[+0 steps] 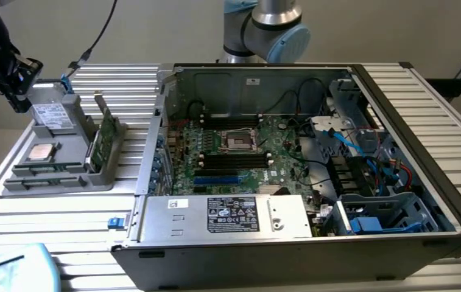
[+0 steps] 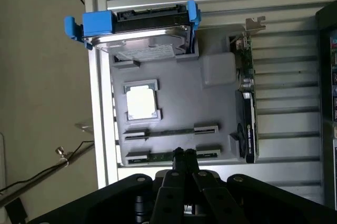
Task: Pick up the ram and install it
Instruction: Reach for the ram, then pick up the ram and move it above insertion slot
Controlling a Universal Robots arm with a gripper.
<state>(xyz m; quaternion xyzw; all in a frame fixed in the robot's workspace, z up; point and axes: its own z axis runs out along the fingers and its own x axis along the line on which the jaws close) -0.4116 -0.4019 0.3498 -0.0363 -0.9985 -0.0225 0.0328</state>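
Two ram sticks lie edge-up in the grey tray (image 2: 210, 129), each a thin green strip between end holders: one (image 2: 171, 131) beside the silver processor chip (image 2: 141, 102), the other (image 2: 158, 156) at the tray's edge. In the exterior view they are the ram sticks (image 1: 43, 170) near the tray's (image 1: 72, 182) front. My black gripper (image 2: 184, 153) hangs above the tray, shut with its fingertips together and nothing between them, and its tips line up over the outer stick. In the exterior view the gripper (image 1: 7, 76) is high at the left, above the tray's far end.
The tray also holds a grey drive (image 2: 145, 42) with a white label and blue rails, and a green card (image 2: 246, 103) standing on edge. The open computer case (image 1: 295, 152), with its motherboard (image 1: 246, 152), stands to the exterior view's right of the tray. Cables hang at the left.
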